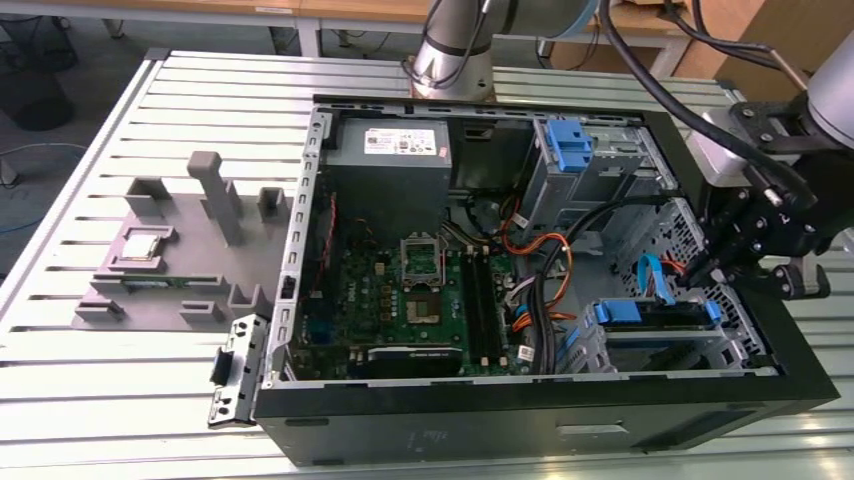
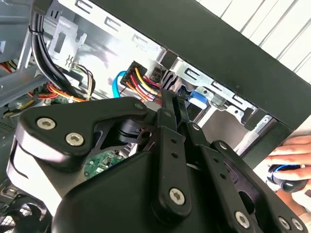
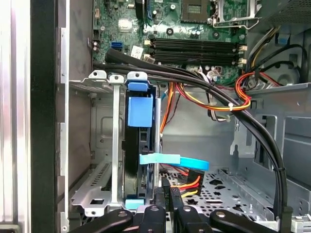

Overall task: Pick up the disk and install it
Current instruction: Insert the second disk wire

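While seemingly seated, disk (image 3: pixel 139 145) lies beside gripper (image 3: pixel 167 196).

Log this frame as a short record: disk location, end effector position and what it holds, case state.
disk: seated on edge in the drive cage, blue carrier showing
end effector: closed on something thin, above the cage beside the disk
case: open on its side, motherboard exposed
cables: black bundle crossing above the cage

Few words or numbers can be read anywhere. The grey power box (image 1: pixel 388 141) at the back of the computer case (image 1: pixel 534 410) has a white sticker with tiny print, but the print cannot be made out.
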You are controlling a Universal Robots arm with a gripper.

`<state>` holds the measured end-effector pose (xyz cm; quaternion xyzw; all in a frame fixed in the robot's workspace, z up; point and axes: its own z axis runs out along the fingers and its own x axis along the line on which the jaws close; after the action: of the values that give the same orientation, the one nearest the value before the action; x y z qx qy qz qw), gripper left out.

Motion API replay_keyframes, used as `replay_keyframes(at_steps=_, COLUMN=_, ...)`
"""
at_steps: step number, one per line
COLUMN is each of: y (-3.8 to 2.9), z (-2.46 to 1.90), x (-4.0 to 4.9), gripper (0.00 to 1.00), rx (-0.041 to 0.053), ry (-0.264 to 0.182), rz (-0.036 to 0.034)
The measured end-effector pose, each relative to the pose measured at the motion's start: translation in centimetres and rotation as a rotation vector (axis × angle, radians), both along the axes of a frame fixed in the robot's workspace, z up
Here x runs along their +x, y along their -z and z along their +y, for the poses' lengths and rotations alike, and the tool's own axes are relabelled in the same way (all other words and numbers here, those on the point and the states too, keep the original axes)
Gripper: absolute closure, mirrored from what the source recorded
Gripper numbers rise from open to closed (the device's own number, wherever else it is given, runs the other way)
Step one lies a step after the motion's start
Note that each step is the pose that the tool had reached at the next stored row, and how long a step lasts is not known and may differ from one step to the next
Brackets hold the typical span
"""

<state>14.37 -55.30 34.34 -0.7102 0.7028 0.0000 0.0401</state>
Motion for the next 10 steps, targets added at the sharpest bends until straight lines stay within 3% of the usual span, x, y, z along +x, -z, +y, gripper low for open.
replay_keyframes(at_steps=10, y=0.22, z=-0.64, x=-0.67, gripper=0.84, rx=-0.0007, ry=-0.003, rz=-0.0089)
